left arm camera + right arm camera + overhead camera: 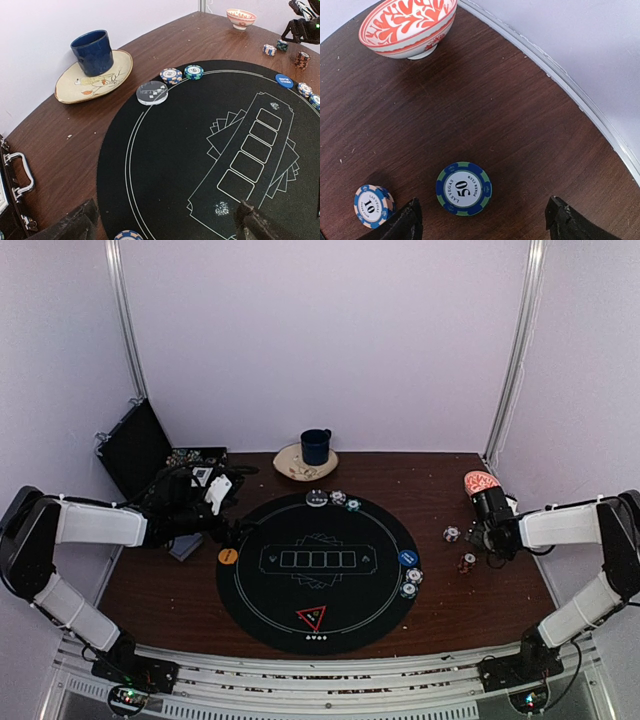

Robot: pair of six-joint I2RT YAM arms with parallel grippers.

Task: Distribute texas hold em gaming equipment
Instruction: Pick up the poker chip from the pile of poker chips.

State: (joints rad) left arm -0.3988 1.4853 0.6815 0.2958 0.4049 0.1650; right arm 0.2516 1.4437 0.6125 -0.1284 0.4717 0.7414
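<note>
Blue chip point(463, 188) sits just beyond the wide-open right gripper's fingertips; best centred, lowered near the tabletop point(470, 110), then closed squarely.

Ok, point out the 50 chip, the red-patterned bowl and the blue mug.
50 chip point(463, 188): right wrist view, its white centre.
red-patterned bowl point(427, 42): right wrist view, its outer wall.
blue mug point(92, 54): left wrist view, its outer side.

Soft, even, faintly violet light; short diffuse shadows; grainy overhead view, sharper wrist views, bowed edges.
</note>
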